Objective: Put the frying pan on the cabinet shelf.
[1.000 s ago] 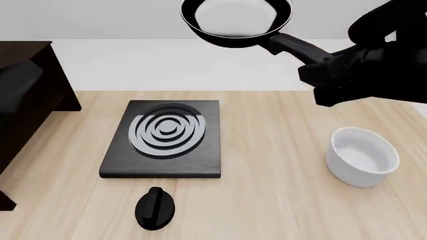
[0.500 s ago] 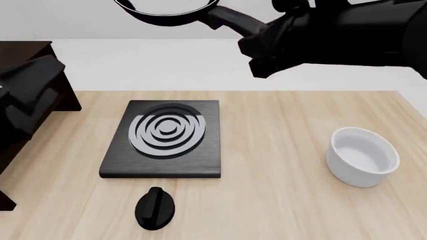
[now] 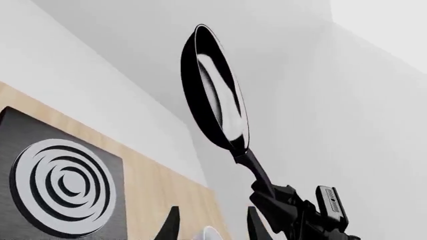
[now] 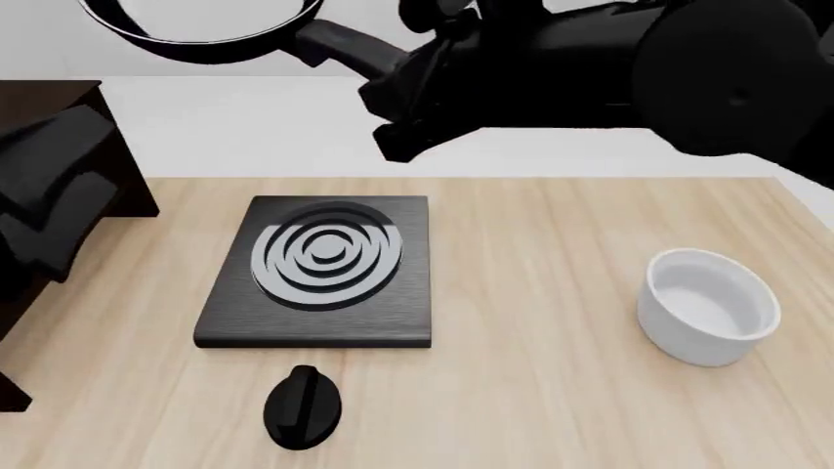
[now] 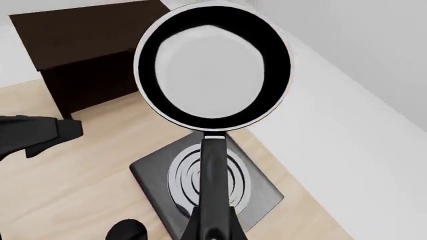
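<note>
The frying pan (image 4: 195,37) hangs high in the air at the far left of the front view, its rim cut by the top edge. My right gripper (image 4: 397,93) is shut on its long black handle (image 5: 212,170). In the right wrist view the pan (image 5: 213,65) shows its shiny grey inside, with the dark brown cabinet (image 5: 80,40) beyond it. The cabinet (image 4: 53,107) stands at the table's left. My left gripper (image 3: 212,227) is open and empty. It sits by the cabinet and looks up at the pan (image 3: 217,90).
The square black stove plate (image 4: 319,269) with silver rings lies mid-table, and a black knob (image 4: 305,405) lies in front of it. The white pot (image 4: 708,305) stands at the right. My left arm (image 4: 53,210) is in front of the cabinet.
My right arm has carried the pan steadily to the left, from above the table's middle toward the cabinet. My left arm has shifted a little by the cabinet.
</note>
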Controlling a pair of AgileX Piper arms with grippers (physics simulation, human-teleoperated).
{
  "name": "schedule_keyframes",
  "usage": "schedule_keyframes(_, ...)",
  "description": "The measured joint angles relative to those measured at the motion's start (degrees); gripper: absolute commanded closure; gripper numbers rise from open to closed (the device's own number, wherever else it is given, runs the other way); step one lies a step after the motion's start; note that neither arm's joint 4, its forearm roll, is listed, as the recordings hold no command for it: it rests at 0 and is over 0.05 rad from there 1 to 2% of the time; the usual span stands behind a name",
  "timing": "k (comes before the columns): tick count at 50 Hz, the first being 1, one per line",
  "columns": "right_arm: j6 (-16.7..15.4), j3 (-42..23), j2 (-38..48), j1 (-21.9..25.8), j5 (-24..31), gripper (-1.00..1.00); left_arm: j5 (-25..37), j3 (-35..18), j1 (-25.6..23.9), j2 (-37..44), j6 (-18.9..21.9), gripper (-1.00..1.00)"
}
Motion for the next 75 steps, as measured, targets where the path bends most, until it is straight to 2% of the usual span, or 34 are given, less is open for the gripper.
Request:
schedule_keyframes(16, 1.48, -3.56, 4.17, 4.48, -0.52, 1.0, 0.65, -0.2, -1.1, -0.95, 0.36, -1.0)
schedule_keyframes(39, 3.64, -4.35, 7.82, 10.89, -2.32, 1.0, 1.5, -1.19, -1.19, -1.77, 0.62, -1.0)
schedule_keyframes(61, 4.91, -7.68, 10.24, 14.0, -3.85, 1.0, 1.08, -0.48, -1.31, -2.07, -0.66, -1.0)
schedule_keyframes(75, 5.33, -6.77, 11.15, 16.19, -5.62, 1.0, -0.25, 0.91, -1.38, -2.22, -2.26, -1.0)
